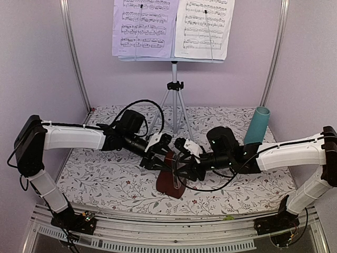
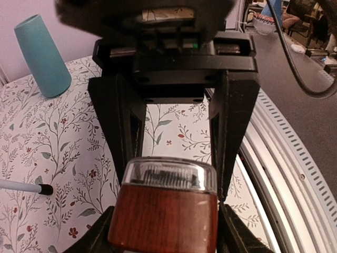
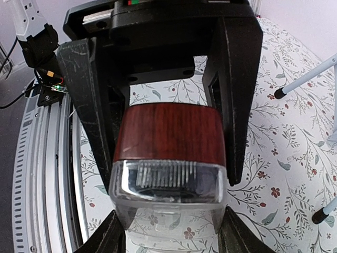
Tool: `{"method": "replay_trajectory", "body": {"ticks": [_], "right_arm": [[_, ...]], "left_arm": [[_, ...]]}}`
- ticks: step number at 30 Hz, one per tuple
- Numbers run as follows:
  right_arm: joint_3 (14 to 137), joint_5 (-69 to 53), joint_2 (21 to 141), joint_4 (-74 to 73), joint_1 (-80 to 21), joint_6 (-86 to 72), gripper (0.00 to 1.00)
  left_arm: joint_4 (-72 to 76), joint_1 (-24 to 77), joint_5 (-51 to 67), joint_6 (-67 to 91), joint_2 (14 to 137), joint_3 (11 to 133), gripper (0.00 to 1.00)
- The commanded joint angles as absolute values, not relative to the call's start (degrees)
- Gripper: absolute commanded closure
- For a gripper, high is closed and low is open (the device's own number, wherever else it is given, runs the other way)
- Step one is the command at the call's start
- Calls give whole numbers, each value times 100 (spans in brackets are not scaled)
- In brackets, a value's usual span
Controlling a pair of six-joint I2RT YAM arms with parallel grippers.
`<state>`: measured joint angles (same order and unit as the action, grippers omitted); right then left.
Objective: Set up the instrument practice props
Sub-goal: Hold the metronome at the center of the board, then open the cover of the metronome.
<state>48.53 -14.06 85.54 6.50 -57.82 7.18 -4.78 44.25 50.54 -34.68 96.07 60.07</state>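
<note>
Black fingers (image 2: 118,121) of the left gripper (image 2: 174,197) flank the small dark-red-brown wooden pyramid metronome (image 2: 163,224); whether they press it I cannot tell. On the right wrist, the right gripper (image 3: 169,182) clamps that metronome by its sides. From above, it stands roughly upright on the floral tablecloth (image 1: 105,179), between both grippers, equally near, nearer the arms than the pale-blue perforated music stand (image 1: 175,85).

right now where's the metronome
In the top view the metronome is front-centre, between the left gripper and right gripper, in front of the music stand's tripod legs.
</note>
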Motion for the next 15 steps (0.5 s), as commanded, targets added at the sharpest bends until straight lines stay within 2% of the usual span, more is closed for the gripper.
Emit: {"method": "replay_trajectory", "body": {"ticks": [1,8,13,15], "right_arm": [[5305,-2247,8739,570,-5585,113,100],[5662,-2519,8673,529,-5588,-244,100],[5395,-737,8441,626,-6384,665,100],[5236,-408,8436,770,-6463,877,100]], "left_arm": [[-534,4708,4544,-3672,9615,5938,100],[-316,4823,4294,-3674,9555,5765,100],[-205,4758,4508,-3510,9562,5702,100],[-178,4697,4672,-3450,9575,5725,100]]}}
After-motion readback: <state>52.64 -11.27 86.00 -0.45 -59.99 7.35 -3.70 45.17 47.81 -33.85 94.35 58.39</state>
